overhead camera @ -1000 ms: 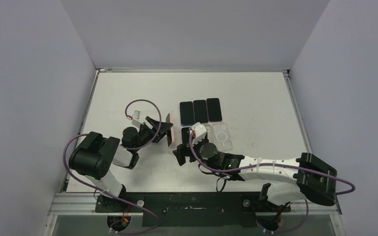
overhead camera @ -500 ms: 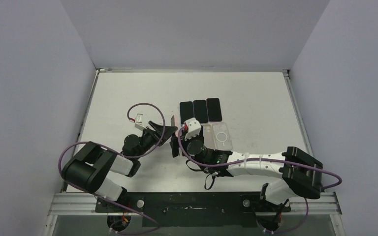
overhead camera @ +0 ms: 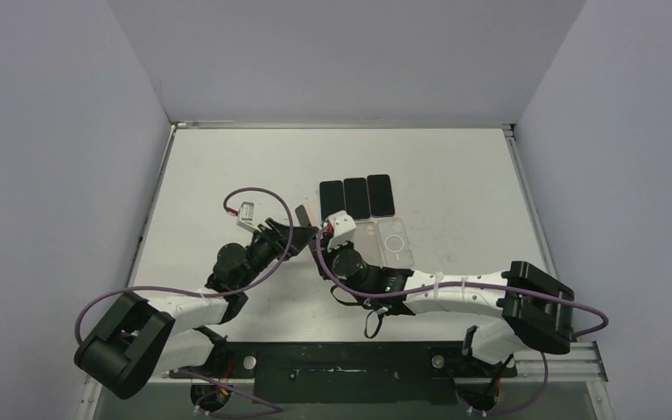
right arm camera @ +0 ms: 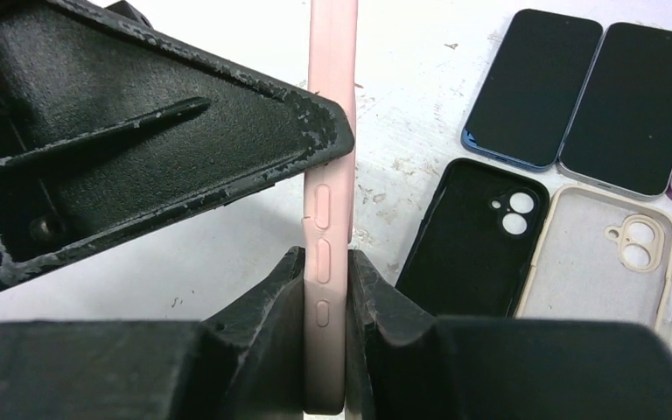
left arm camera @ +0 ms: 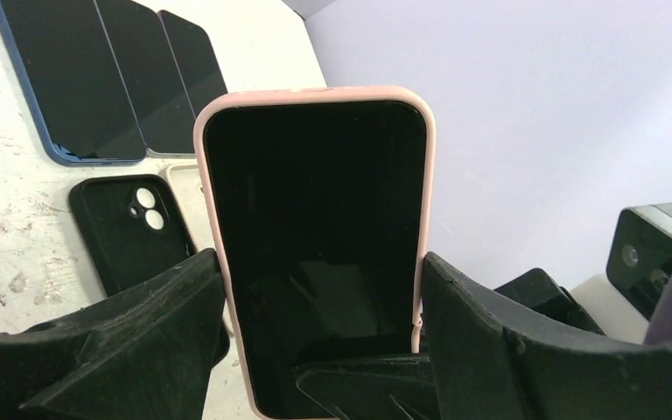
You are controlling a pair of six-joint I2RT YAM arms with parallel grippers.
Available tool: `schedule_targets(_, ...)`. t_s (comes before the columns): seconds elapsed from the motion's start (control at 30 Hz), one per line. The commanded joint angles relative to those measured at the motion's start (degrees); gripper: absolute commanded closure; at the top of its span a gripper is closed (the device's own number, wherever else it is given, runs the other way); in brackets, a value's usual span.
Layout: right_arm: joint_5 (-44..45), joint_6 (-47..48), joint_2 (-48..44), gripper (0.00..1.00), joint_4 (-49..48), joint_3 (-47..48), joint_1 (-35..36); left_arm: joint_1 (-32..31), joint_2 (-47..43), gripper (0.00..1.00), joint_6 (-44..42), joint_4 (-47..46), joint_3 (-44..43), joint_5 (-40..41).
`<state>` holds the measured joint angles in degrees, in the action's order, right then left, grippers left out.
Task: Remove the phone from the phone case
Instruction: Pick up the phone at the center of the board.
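Holding: your left gripper (left arm camera: pixel 319 262) has its jaws clamped on the two long edges of the pink phone case (right arm camera: pixel 328 210). The phone (left arm camera: pixel 315 201) is fully seated inside, with its dark screen facing the left wrist camera.
Left grip, why: squeezing the edges leaves the screen and the back free, so this arm looks to be the anchor.
Right gripper (right arm camera: pixel 325 262): its jaws are pressed onto the front and back of the case at one end, beside the side buttons.
Right grip, why: a pinch across the thickness probably gives you purchase to peel the rim or push the phone through.
Phone location: lifted off the desk (overhead camera: pixel 455 166) and standing on edge between the two grippers, just left of the row of bare phones (right arm camera: pixel 634 96), towards its front.
Left arm pose: stretched forward and inward from its base, with the wrist angled towards the centre.
Right arm pose: lying low and reaching far across to its left, so the wrist meets the left gripper.
Spare cases: a black case (right arm camera: pixel 472 245), a beige case (right arm camera: pixel 586 262) and a clear case (overhead camera: pixel 395 242) lie flat and empty near the phones.
Stage: the phone is not yet out.
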<state>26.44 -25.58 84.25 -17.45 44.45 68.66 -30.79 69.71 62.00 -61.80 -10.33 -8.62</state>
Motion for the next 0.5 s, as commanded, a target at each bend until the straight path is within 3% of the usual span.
schedule_targets(0.0,-1.46,0.56,-5.28,1.0,-4.26,-1.87,-0.07,-0.18,-3.97,0.62,-6.59,0.41,-2.87,0.32)
schedule_targets(0.2,-4.08,-0.5,-11.34,1.0,-5.14,-5.24,-1.75,0.64,-11.36,0.24,-17.15,12.6,-7.41,-1.15)
schedule_targets(0.33,-6.81,-1.44,-16.41,1.0,-5.13,-8.63,-4.2,1.6,-16.33,0.03,-20.62,21.28,-10.18,0.02)
schedule_targets(0.47,-13.03,-5.19,-22.24,1.0,-6.73,-13.03,-9.16,2.21,-20.09,0.03,-21.61,23.67,-10.17,0.62)
